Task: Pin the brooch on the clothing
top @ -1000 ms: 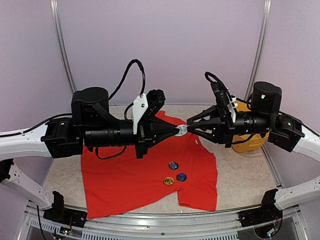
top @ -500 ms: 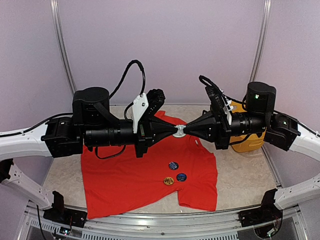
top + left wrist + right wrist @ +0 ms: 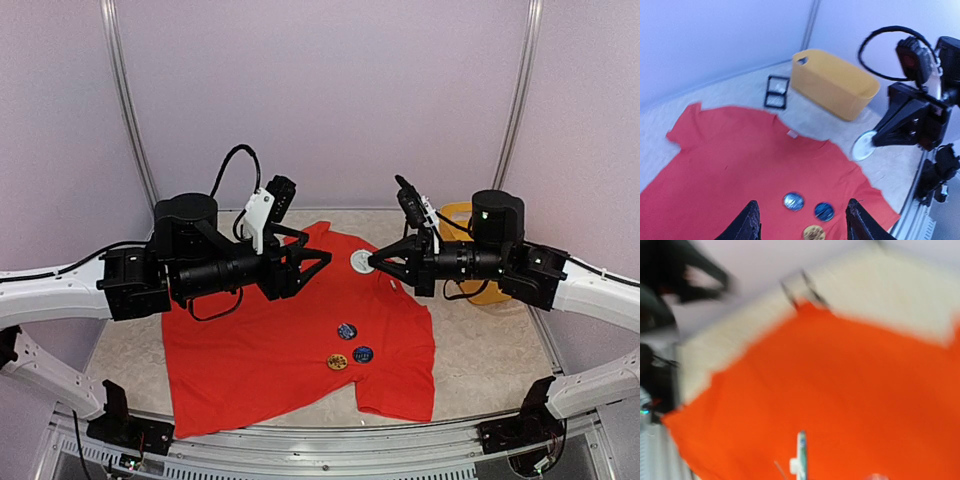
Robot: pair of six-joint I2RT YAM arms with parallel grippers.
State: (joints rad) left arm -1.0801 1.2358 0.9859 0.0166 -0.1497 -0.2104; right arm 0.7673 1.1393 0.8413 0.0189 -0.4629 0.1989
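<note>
At centre left of the top view, the left gripper [image 3: 318, 250] hung with its jaws spread, grasping nothing. Below it, the red-orange T-shirt [image 3: 250, 350] lay flat on the table [image 3: 480, 345], with three small round badges [image 3: 346, 330] on its lower right part. Just right of centre, the right gripper [image 3: 373, 262] was clenched on a white round brooch [image 3: 361, 262], which it held in the air over the shirt's upper right edge. A yellow basket [image 3: 455, 215] stood behind it at right.
</note>
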